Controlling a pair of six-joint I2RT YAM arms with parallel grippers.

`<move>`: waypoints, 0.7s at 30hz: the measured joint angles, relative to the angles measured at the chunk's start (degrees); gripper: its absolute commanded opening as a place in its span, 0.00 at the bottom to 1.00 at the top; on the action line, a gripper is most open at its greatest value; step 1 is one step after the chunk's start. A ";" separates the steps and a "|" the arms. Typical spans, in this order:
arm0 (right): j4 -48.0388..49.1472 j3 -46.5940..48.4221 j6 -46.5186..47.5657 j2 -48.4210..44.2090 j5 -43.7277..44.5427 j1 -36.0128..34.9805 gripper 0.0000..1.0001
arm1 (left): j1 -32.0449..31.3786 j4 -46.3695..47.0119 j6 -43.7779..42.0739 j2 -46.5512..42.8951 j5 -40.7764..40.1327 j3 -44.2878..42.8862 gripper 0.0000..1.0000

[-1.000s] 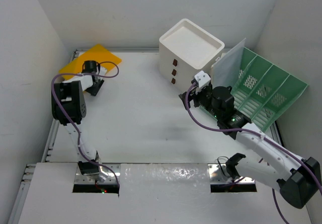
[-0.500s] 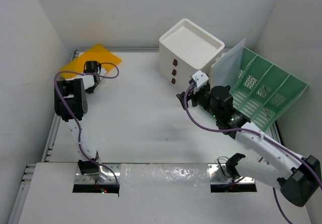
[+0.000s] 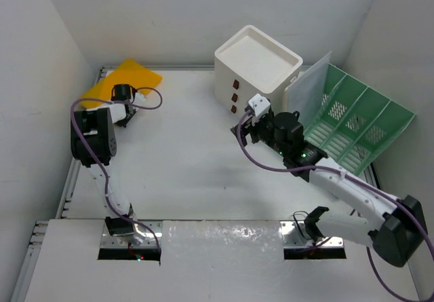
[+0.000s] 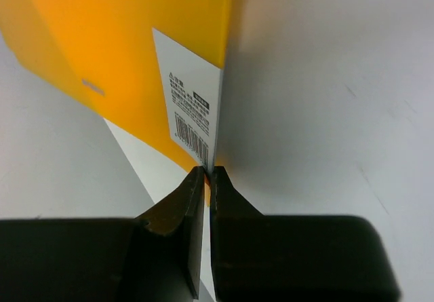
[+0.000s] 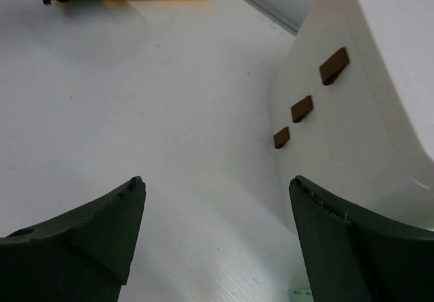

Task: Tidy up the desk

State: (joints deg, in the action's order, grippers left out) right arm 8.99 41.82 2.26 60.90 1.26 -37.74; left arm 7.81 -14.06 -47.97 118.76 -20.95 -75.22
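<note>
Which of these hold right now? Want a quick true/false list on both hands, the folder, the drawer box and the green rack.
1. The left hand is shut on an edge of the yellow folder. True.
2. The right hand grips a sheet of paper. False: it is open and empty, with the white drawer box just beside it.
3. The drawer box front shows three brown handles. True.
4. The green file rack lies flat at the desk's centre. False: it stands tilted at the far right side of the desk, next to the drawer box.
</note>
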 measured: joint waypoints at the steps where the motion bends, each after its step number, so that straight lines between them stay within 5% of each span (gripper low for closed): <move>1: 0.13 0.81 -0.74 1.77 -0.07 -0.26 0.83 | 0.00 -0.24 0.20 -1.31 1.70 1.03 0.00; 9: 10.86 3.87 -16.26 17.94 -0.02 -2.99 0.82 | 0.00 -3.98 1.97 -19.19 13.70 14.82 0.00; 21: 26.16 19.96 -42.82 45.42 13.57 -11.85 0.85 | 0.00 -8.98 3.89 -39.71 24.11 31.61 0.00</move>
State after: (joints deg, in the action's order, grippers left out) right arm 35.16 61.78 -40.56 106.32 14.83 -49.58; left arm 7.81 -23.05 -44.07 79.05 3.16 -43.62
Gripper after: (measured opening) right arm 0.853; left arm 0.027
